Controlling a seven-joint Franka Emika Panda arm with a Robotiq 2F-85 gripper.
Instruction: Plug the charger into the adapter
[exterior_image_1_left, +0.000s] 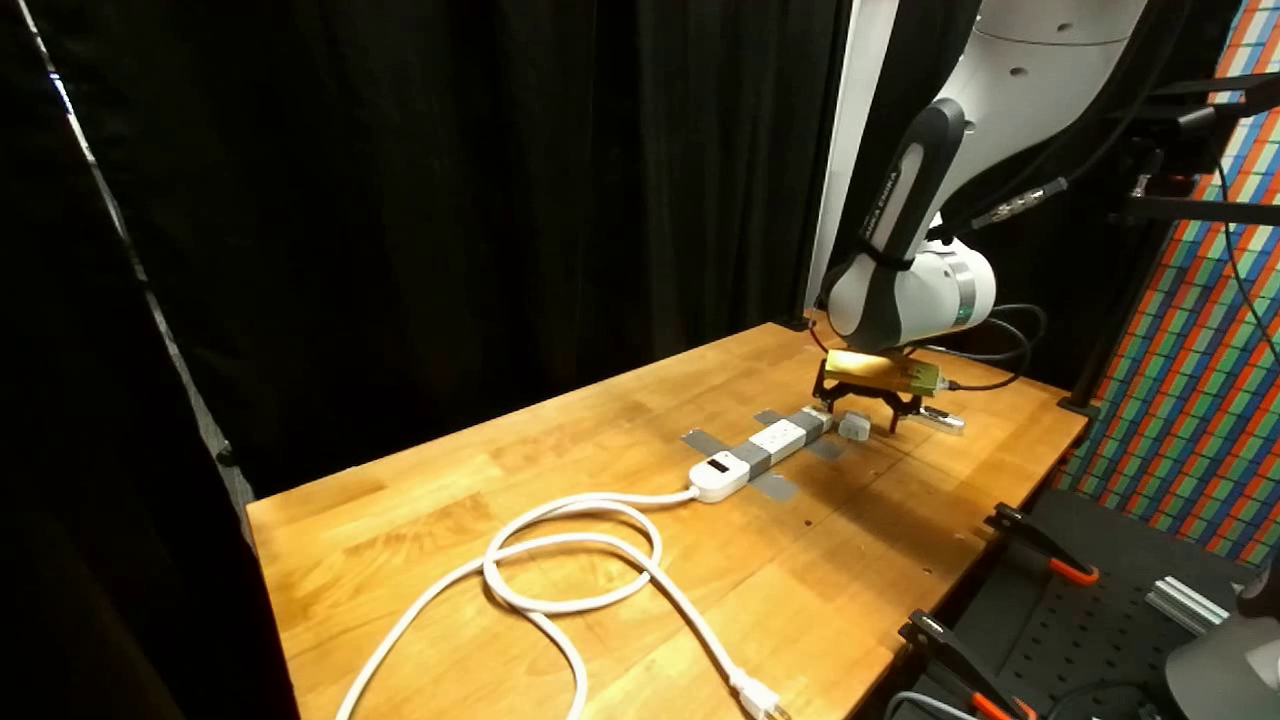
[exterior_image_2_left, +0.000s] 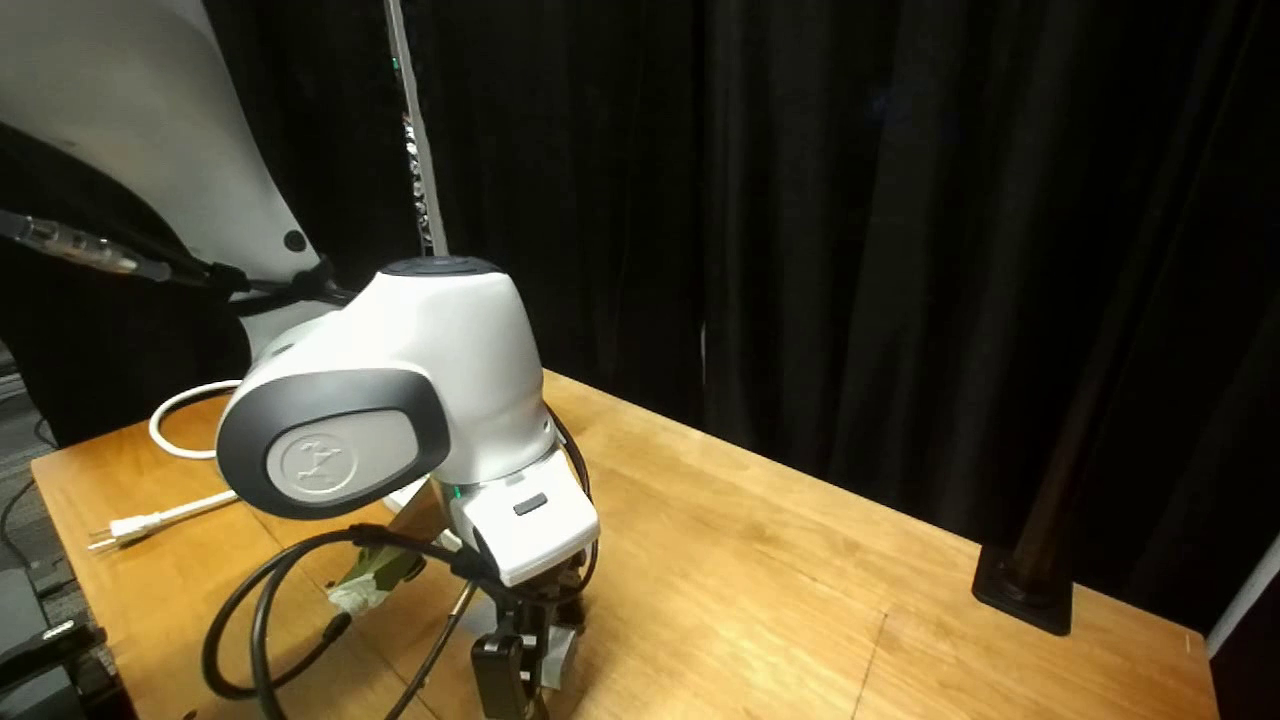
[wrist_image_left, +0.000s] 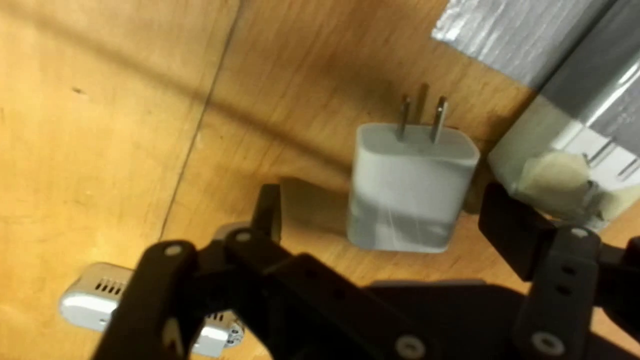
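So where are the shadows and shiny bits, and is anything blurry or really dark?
Wrist view: a thin shadow slants across the wooden table, a grey one crosses the charger, and the silver tape shines; the picture looks slightly soft. Both exterior views: the black curtain is so dark that its folds barely show.

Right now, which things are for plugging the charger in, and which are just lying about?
For the job:
small white boxy two-pronged charger
long narrow white power strip, taped down
black two-fingered tool, open

Not part of it, it seems:
small whitish oblong object with dark slots
black-and-orange clamps
ridged silver bar
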